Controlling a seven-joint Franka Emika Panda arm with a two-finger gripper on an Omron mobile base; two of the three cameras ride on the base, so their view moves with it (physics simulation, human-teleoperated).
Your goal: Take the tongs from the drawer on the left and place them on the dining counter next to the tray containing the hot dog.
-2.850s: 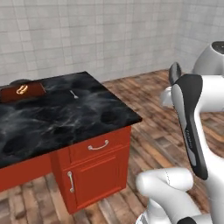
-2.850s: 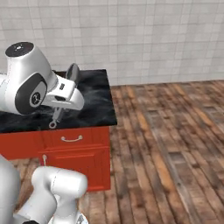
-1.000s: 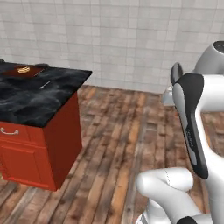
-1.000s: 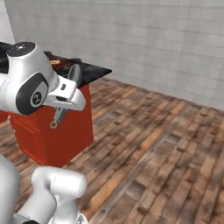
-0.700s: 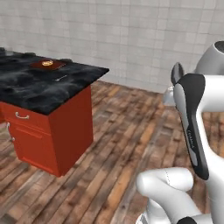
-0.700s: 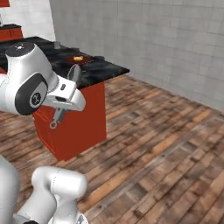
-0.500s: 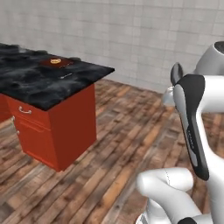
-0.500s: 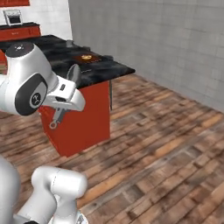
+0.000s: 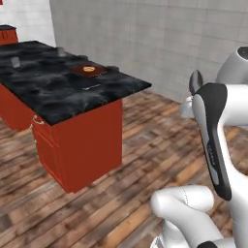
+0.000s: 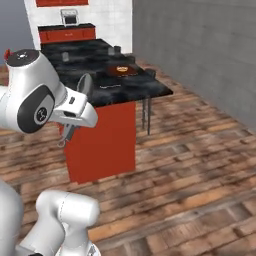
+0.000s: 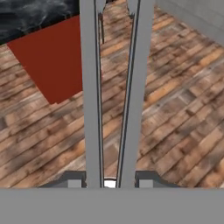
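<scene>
Between my gripper's (image 11: 109,182) fingertips run the two long grey arms of the tongs (image 11: 92,96), and the gripper is shut on them. From the right base view the gripper (image 10: 70,128) hangs in the air in front of the dining counter's (image 10: 137,90) near end, with the tongs (image 10: 84,85) hanging down below the hand. The dark tray (image 10: 121,71) with the hot dog (image 10: 121,68) lies on the near part of the black marble top (image 9: 53,97), well beyond my hand; the tray (image 9: 88,70) also sits there in the left base view. The drawer is just in view in the left base view.
A small fork (image 9: 92,87) lies on the counter in front of the tray, and glasses (image 9: 15,61) stand further back. A stool's dark legs (image 10: 145,116) stand at the counter's right side. Wooden floor lies open between me and the counter's red end (image 9: 89,140).
Both base views have shifted: the base has driven and turned, so the counter is now seen from its end with the tray on its near part. The grip on the tongs is unchanged.
</scene>
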